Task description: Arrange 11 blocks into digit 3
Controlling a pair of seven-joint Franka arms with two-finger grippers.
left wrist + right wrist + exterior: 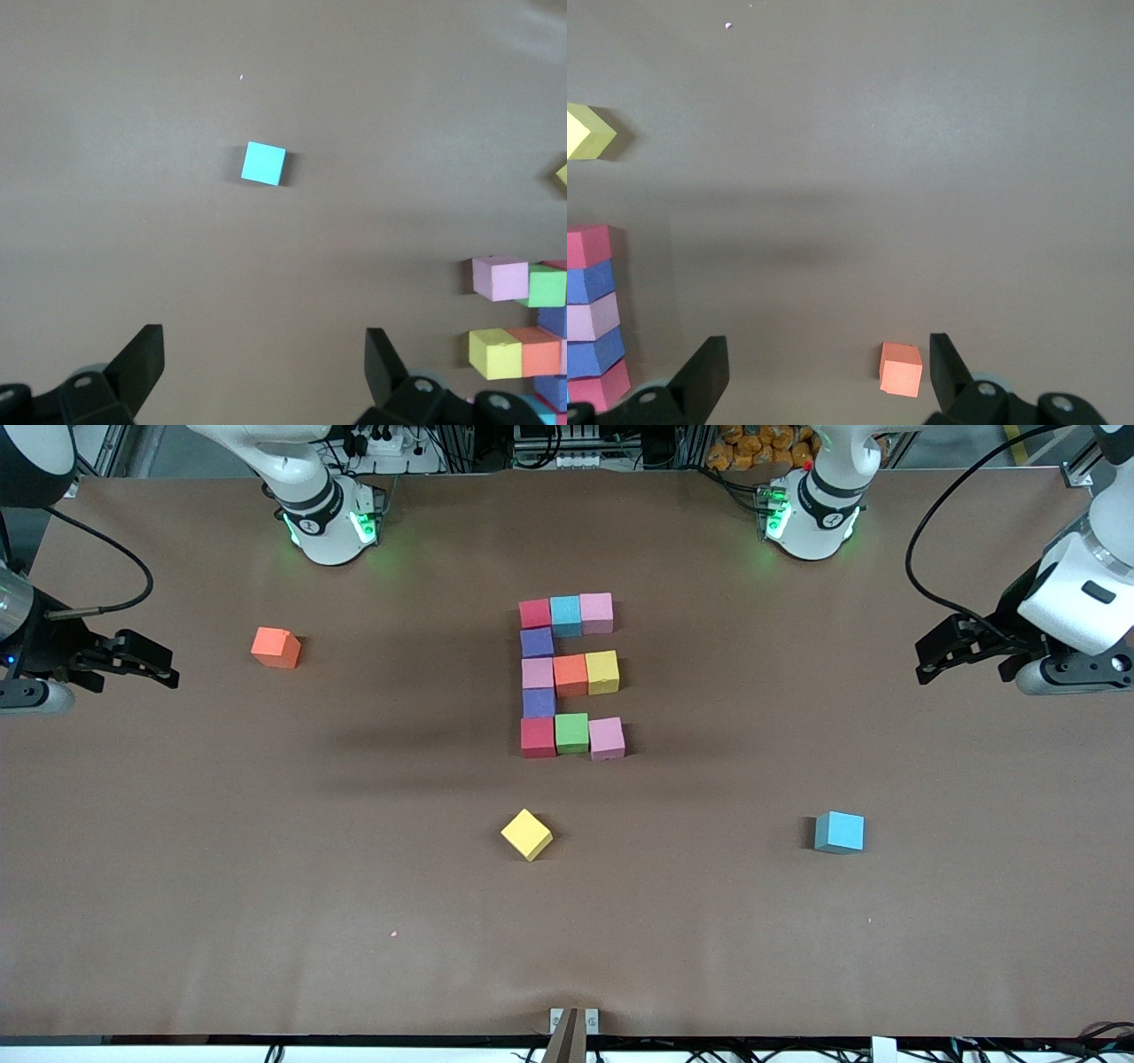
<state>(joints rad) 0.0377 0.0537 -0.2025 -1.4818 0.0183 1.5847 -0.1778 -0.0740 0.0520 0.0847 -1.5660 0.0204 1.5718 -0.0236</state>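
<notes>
With the digit 3 standing complete at the tabletop's centre, the left claw at three o'clock and right claw at nine hover open and empty, so any reach inward risks nudging its cubes askew.

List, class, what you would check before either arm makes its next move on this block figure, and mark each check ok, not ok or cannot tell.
1. Multicoloured foam-cube figure has eleven cubes: ok.
2. Three bars joined by one column: ok.
3. Left gripper open, holding nothing: ok.
4. Right gripper open, holding nothing: ok.
5. Loose orange foam cube, yellow foam cube and teal-blue foam cube apart from the figure: ok.
6. Bottom-bar pink foam cube square with its neighbours: not ok, slightly skewed.
</notes>
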